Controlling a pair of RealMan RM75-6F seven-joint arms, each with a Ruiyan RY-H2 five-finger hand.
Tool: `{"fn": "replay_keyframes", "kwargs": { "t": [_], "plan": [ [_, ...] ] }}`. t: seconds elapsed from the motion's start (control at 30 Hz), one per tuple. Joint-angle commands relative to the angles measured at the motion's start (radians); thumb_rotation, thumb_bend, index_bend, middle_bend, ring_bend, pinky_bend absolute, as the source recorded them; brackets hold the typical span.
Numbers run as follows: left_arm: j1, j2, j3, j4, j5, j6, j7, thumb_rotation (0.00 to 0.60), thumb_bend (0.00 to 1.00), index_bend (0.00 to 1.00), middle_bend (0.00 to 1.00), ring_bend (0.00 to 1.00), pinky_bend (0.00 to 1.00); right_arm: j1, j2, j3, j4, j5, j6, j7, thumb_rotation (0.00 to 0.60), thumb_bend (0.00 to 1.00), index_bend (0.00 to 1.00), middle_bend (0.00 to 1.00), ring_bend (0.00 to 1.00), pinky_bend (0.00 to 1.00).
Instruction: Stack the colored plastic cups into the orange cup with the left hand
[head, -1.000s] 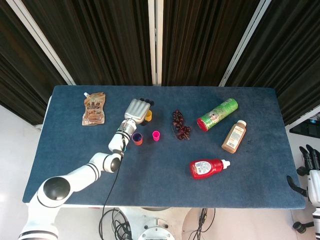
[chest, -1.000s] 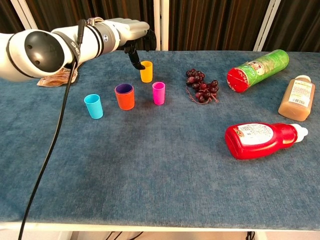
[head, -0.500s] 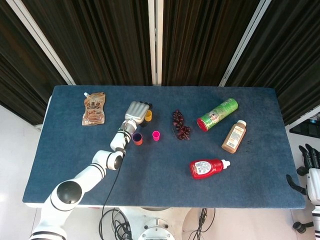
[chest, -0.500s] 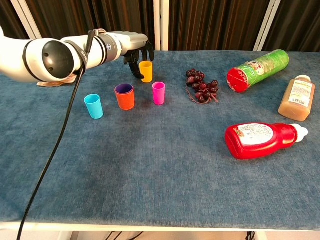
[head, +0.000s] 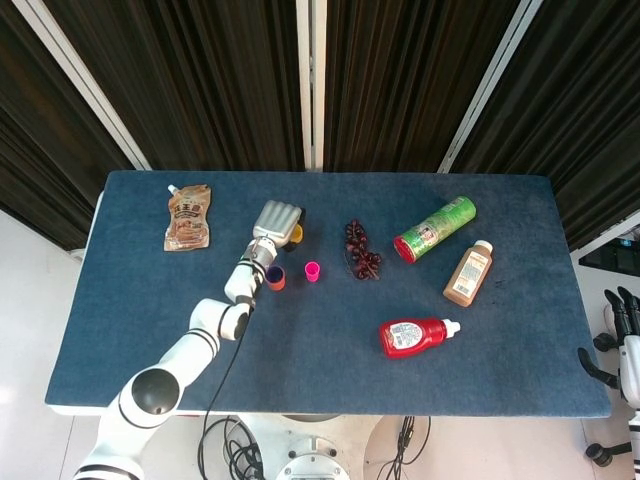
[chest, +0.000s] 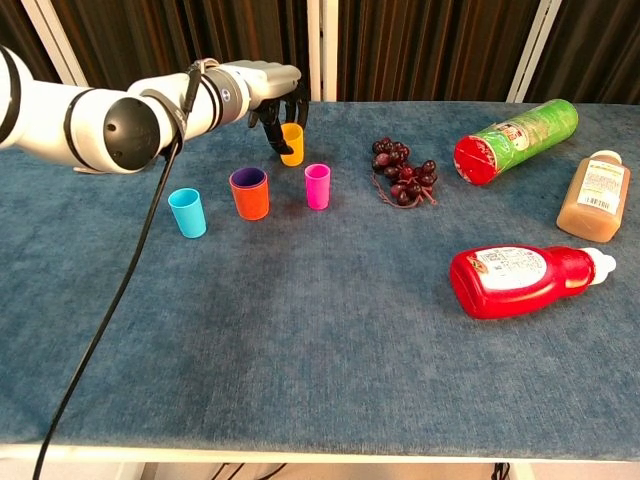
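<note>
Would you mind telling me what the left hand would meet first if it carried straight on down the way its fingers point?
Probably the yellow cup: the left hand is right beside it, fingers around its lower body, though contact is unclear.

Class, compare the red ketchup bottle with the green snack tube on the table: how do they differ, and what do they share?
The red ketchup bottle is squat, with a white cap pointing to the right of the chest view; the green snack tube is a straight cylinder with a red lid facing left. The bottle lies nearer the front edge; the tube lies further back, angled diagonally. Both lie on their sides on the blue table, untouched by either hand.
</note>
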Motion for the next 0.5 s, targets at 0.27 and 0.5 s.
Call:
{"fn": "replay_keyframes", "kwargs": {
  "t": [0.27,0.5],
  "plan": [
    [0.01,-0.021,0.013,0.047,0.064,0.025,-0.061,0.6,0.26,0.52,0.5,0.53,0.69,0.004,0.003,-0.001,-0.004,0.006,-0.012,-0.008,0.6,0.23,0.0,0.0,0.0,0.0],
    [0.019,0.024,0.004,-0.005,0.094,0.084,-0.107,0.6,0.26,0.52,0.51,0.54,0.69,0.003,0.005,0.0,-0.006,0.012,-0.012,-0.013,0.6,0.23,0.0,0.0,0.0,0.0]
  ]
}}
